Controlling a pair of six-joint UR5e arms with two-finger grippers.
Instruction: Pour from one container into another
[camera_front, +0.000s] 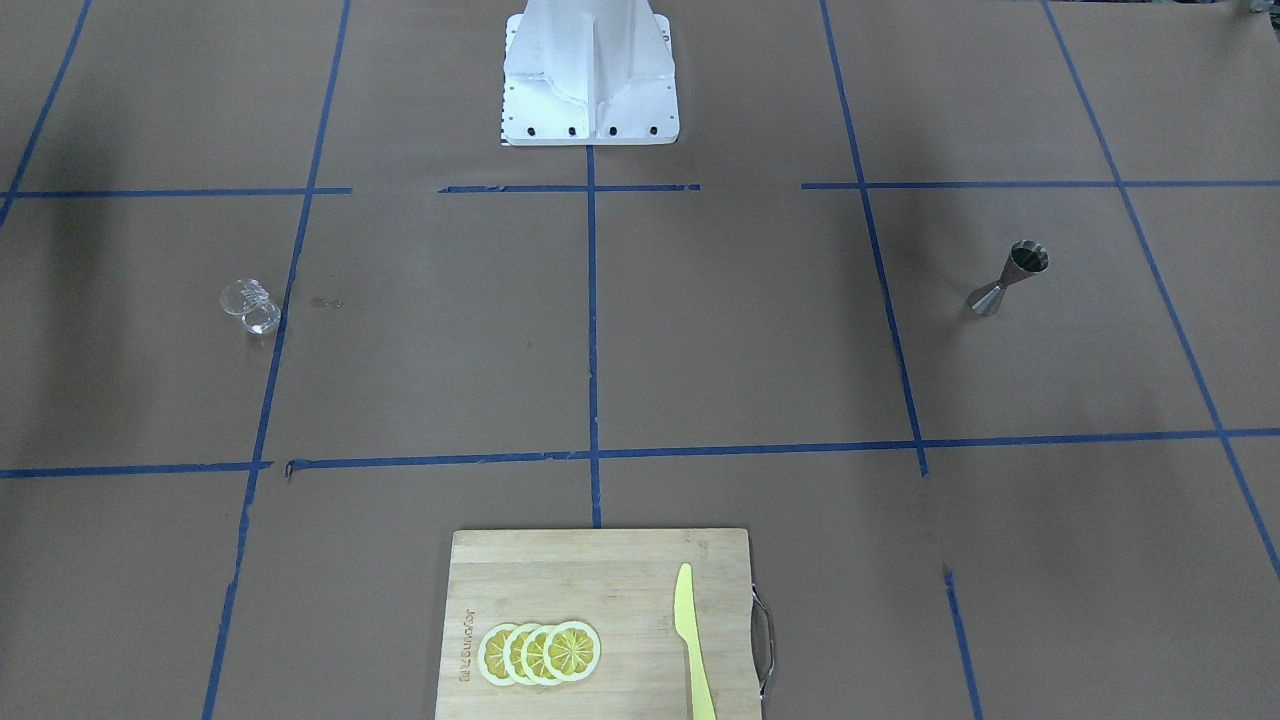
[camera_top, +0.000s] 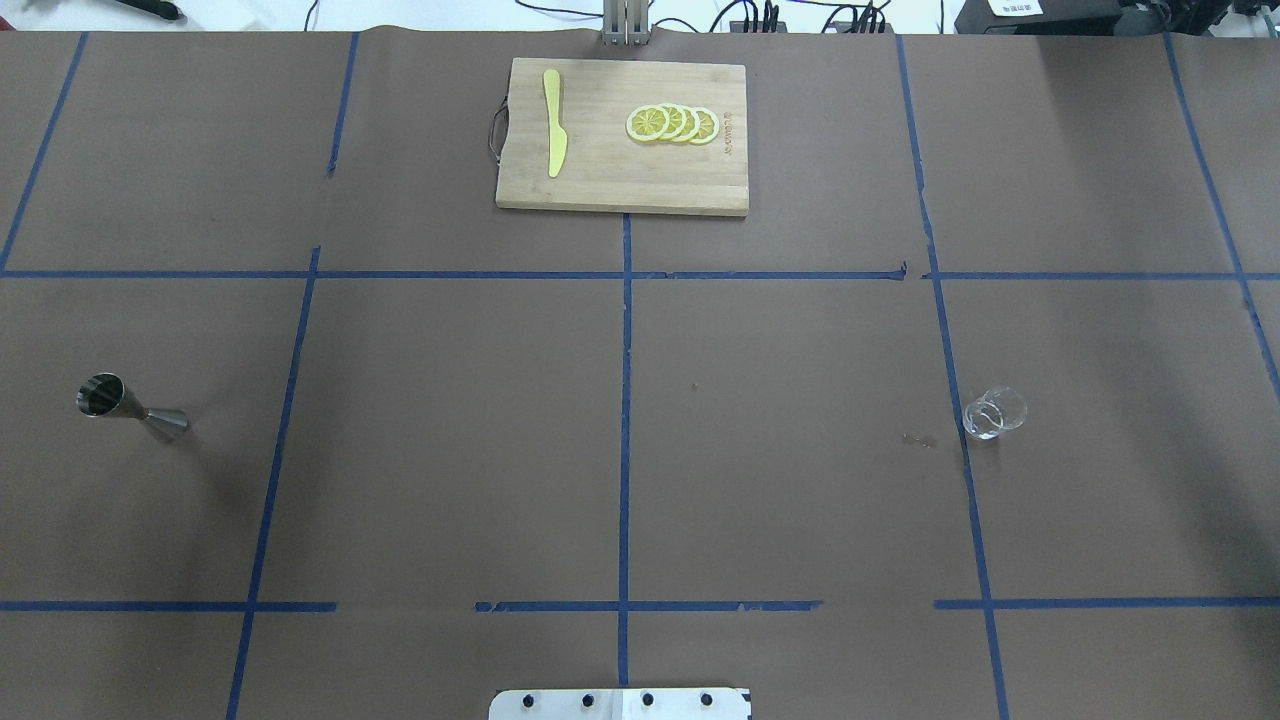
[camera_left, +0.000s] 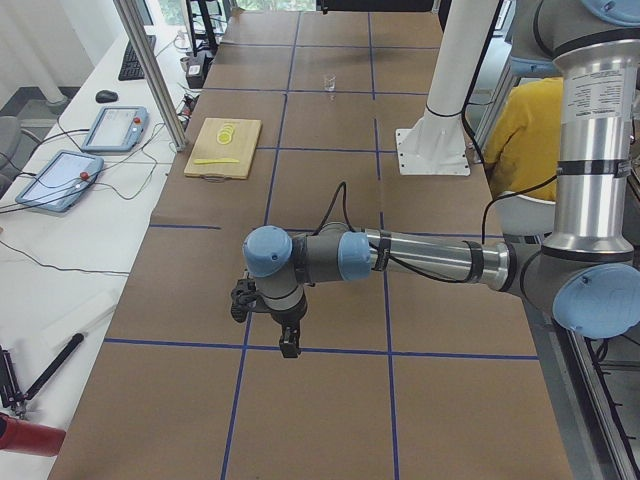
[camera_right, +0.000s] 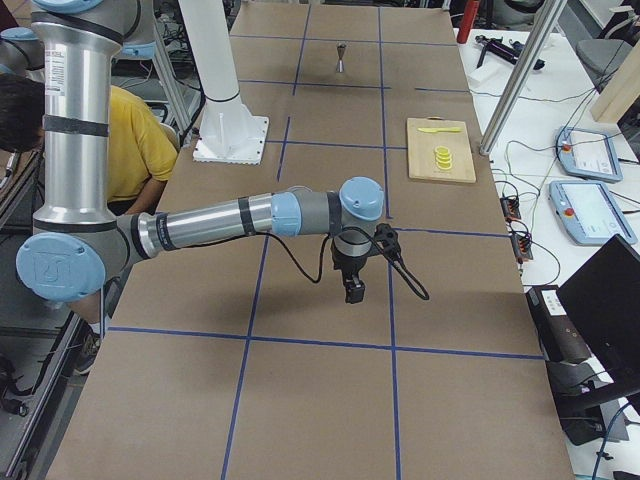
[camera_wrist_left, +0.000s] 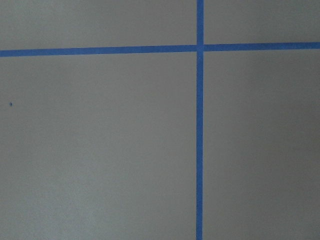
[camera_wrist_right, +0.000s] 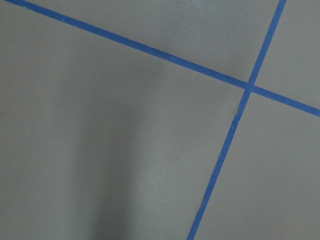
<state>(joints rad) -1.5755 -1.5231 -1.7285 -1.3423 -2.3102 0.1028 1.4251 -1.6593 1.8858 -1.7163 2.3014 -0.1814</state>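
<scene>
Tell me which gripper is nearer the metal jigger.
Left. The left gripper hangs over the table's left end, the side where the jigger stands. The right gripper hangs over the opposite end, the jigger far past the robot's base.

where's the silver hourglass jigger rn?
Overhead view: the silvery metal hourglass jigger stands far left, the robot's left side, left of a blue tape line; the clear glass cup sits far right.

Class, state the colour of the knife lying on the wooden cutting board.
Pale yellow. The knife shows best in the exterior front-facing view.
</scene>
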